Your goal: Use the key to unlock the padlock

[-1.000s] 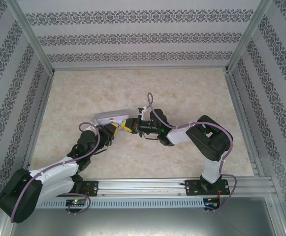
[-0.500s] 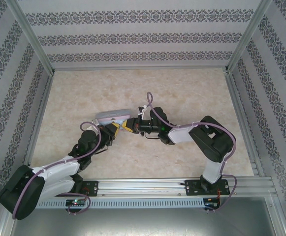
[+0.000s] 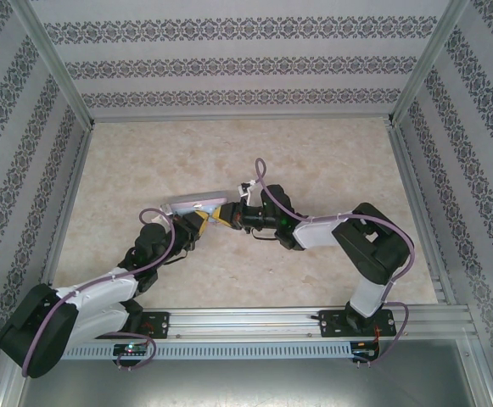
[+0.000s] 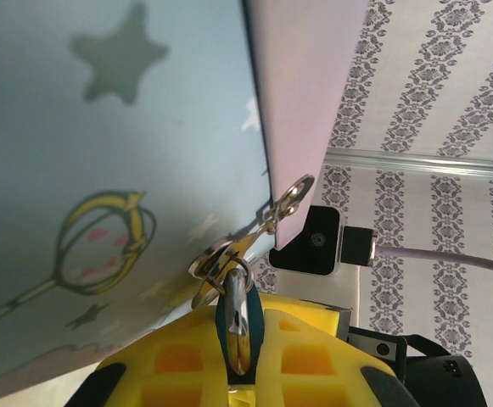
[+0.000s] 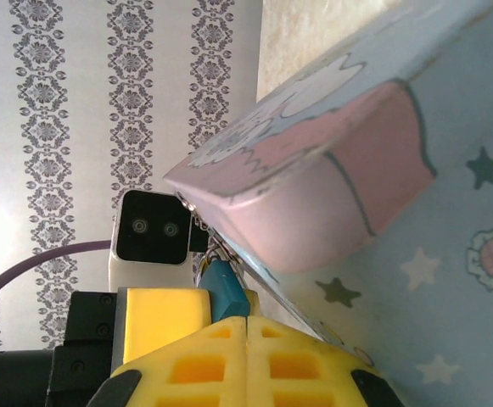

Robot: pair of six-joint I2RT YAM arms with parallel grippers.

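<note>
Left claw (image 3: 197, 223) clamped on the padlock (image 4: 227, 320), right claw (image 5: 247, 326) pinched shut; twisting hard could bend the hasp (image 4: 273, 214)

Tin box (image 4: 102, 170): smooth, painted sheet metal by the look of it, satin printed coat in pale blue and pink; its hasp (image 4: 267, 216) is bright polished metal. Padlock (image 4: 226, 318): glossy blue-teal body with mirror-bright metal on it. Fingers (image 4: 178, 365) of the left gripper (image 4: 239, 335): matt yellow moulded plastic with square recesses; table (image 3: 331, 161): matt, marbled beige.
</note>
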